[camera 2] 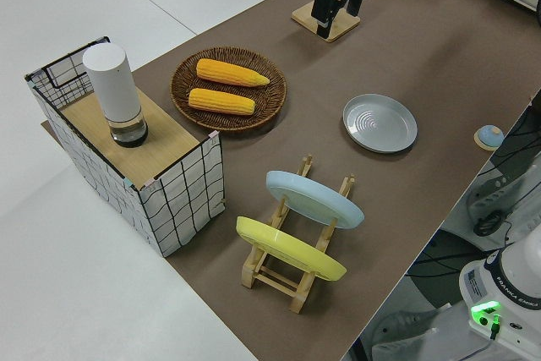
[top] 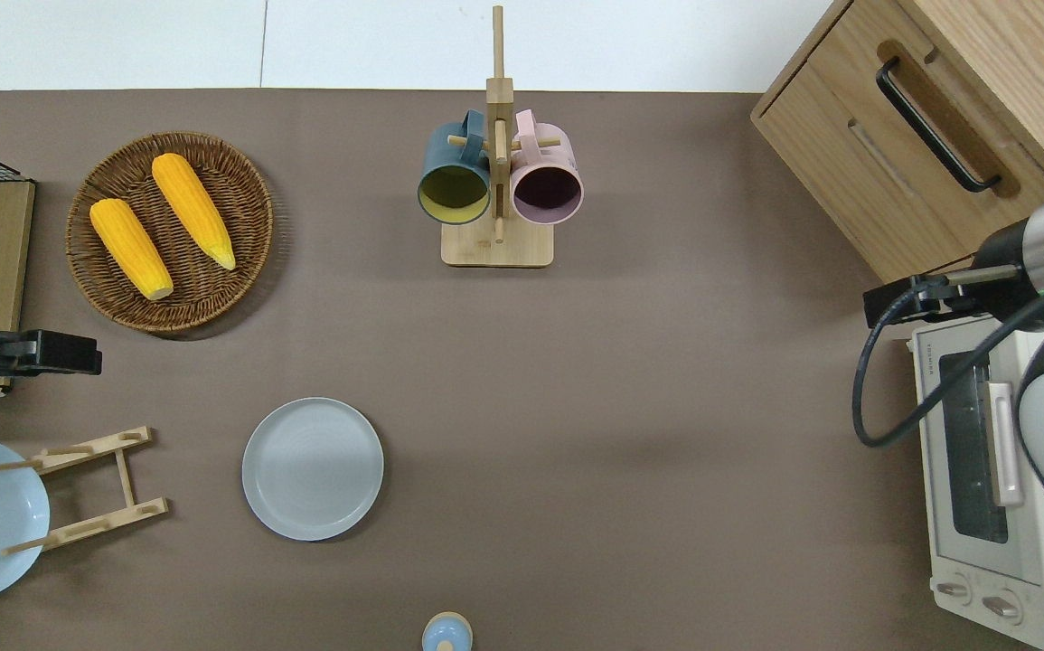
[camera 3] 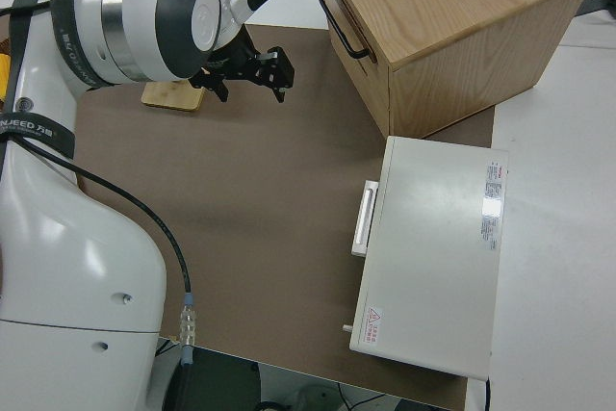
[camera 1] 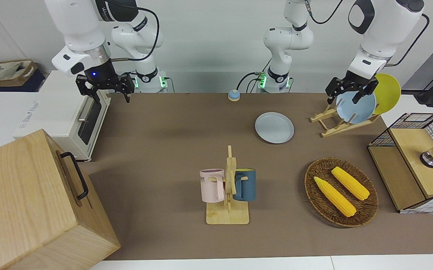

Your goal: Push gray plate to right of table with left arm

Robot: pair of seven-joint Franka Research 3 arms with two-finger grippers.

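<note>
The gray plate (camera 1: pixel 274 127) lies flat on the brown table (camera 1: pixel 164 150), nearer to the robots than the mug stand; it also shows in the overhead view (top: pixel 313 468) and the left side view (camera 2: pixel 379 123). My left gripper (camera 1: pixel 342 99) is open and empty, up in the air. In the overhead view (top: pixel 79 353) it hangs over the table's left-arm end, between the wire shelf and the plate rack, well apart from the gray plate. My right gripper (camera 1: pixel 109 93) is open, and that arm is parked.
A wooden rack (camera 1: pixel 338 122) holds a sky-blue plate (camera 1: pixel 357 107) and a yellow plate (camera 1: pixel 388 93). A wicker basket (camera 1: pixel 310 180) holds two corn cobs. A mug stand (camera 1: pixel 228 213) carries two mugs. A toaster oven (top: pixel 992 488) and a wooden cabinet (camera 1: pixel 25 202) stand at the right arm's end.
</note>
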